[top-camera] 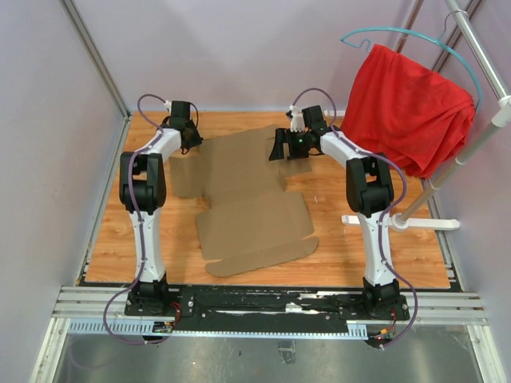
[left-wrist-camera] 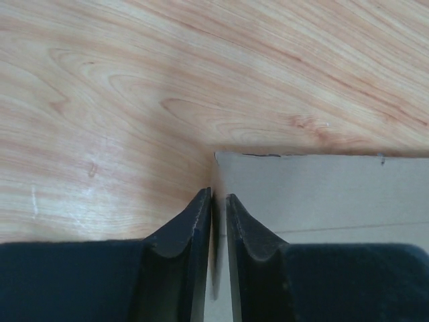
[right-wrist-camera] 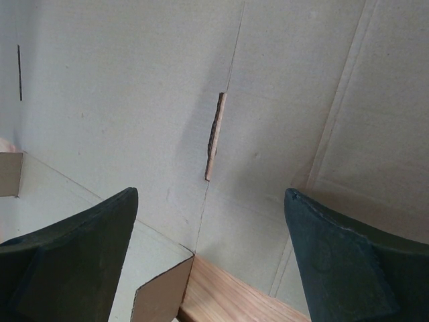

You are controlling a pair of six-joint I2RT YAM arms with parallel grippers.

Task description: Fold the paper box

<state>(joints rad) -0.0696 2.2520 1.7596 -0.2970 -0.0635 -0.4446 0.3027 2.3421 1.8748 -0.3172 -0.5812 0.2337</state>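
Cardboard, plain brown and corrugated, makes up the paper box (top-camera: 247,209), a die-cut sheet with flaps and creases that lies spread out near the middle of the wood-grain desk (top-camera: 359,257), its panels not yet folded up. At the sheet's far left corner the left hand (top-camera: 189,140) reaches down; in the left wrist view the left hand (left-wrist-camera: 218,196) has its dark fingers drawn almost together, with only a thin slit between them, and the edge of a cardboard flap runs straight into that slit. Whether the flap is actually pinched cannot be told. Over the sheet's far right part hangs the right hand (top-camera: 281,148), and its own camera shows the right hand (right-wrist-camera: 211,194) with fingers spread wide and nothing between them, only bare cardboard beneath, crossed by creases and a short cut slot (right-wrist-camera: 214,137). Well to the right of the sheet, beyond its far edge, a red cloth (top-camera: 407,112) is draped on a teal wire hanger (top-camera: 399,33).
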